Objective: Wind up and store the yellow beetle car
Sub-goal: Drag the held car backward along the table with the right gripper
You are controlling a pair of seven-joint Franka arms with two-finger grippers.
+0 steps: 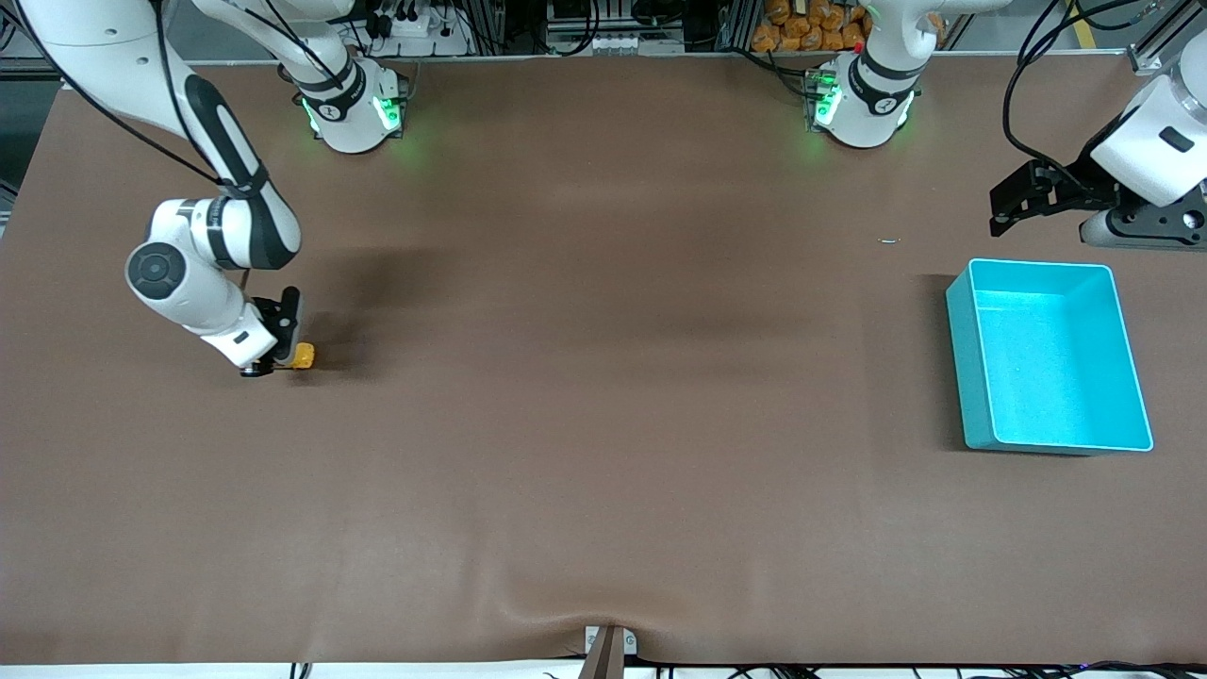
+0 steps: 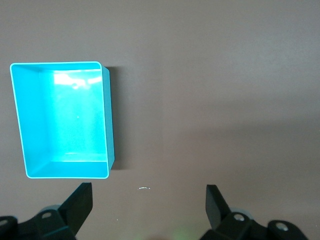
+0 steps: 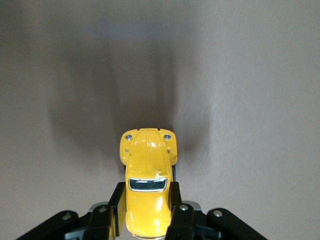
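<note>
The yellow beetle car (image 1: 304, 356) is at the right arm's end of the table, low at the brown mat. My right gripper (image 1: 281, 356) is shut on it. In the right wrist view the car (image 3: 147, 170) sits between the two black fingers (image 3: 114, 210), which press on its sides, with its nose sticking out past them; the right gripper (image 3: 147, 207) holds its rear half. I cannot tell whether its wheels touch the mat. The turquoise bin (image 1: 964, 363) stands empty at the left arm's end. My left gripper (image 1: 998, 215) waits open and empty in the air beside the bin, also seen in its own view (image 2: 148, 197).
The bin also shows in the left wrist view (image 2: 108, 125), empty inside. A tiny shiny scrap (image 1: 889, 240) lies on the mat near the bin, under the left gripper's view (image 2: 144, 188). The brown mat (image 1: 603, 396) covers the table between the car and the bin.
</note>
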